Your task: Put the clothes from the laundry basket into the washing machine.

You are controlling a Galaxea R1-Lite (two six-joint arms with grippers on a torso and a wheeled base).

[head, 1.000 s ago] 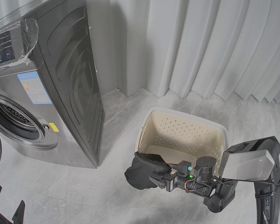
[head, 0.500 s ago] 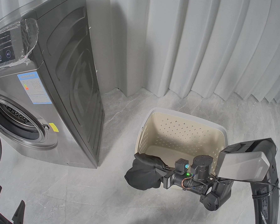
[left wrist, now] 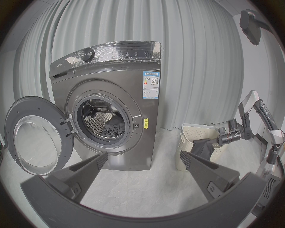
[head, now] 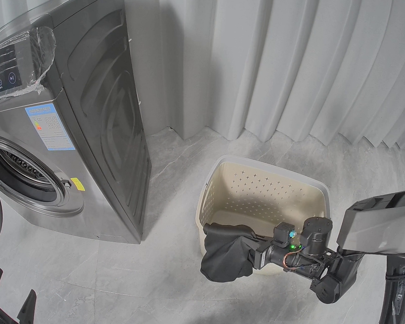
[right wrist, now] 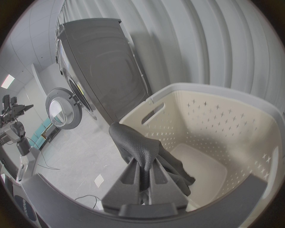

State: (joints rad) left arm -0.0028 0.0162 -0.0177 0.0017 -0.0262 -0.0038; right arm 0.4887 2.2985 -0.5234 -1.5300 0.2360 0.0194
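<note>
— Swinging off to its right, that arm, isn't it? A second ago the black garment (head: 226,259) hung beyond the near-left corner of the laundry basket (head: 266,165).
— Yes, and now it droops across the near rim, longer and looser. I can't tell if it rests on the plastic. The right gripper (right wrist: 144,166) has its jaws pinched tight on a fold of it.
— So it's moving away from the washing machine (head: 100,117), not towards it.
— Looks that way to me. The piece is lifted but no nearer the drum (left wrist: 102,118). The basket floor looks bare, so I'd guess this is the last one.
— What's in the way?
— The machine's side panel faces the basket, and the mouth is round the corner. The door (left wrist: 35,135) stands wide open, and some dark cloth (left wrist: 114,127) already lies inside.
— And the other arm?
— The left gripper (left wrist: 142,156) sits low, facing the machine's front, jaws spread wide and holding nothing. That trailing hem could snag the rim.
</note>
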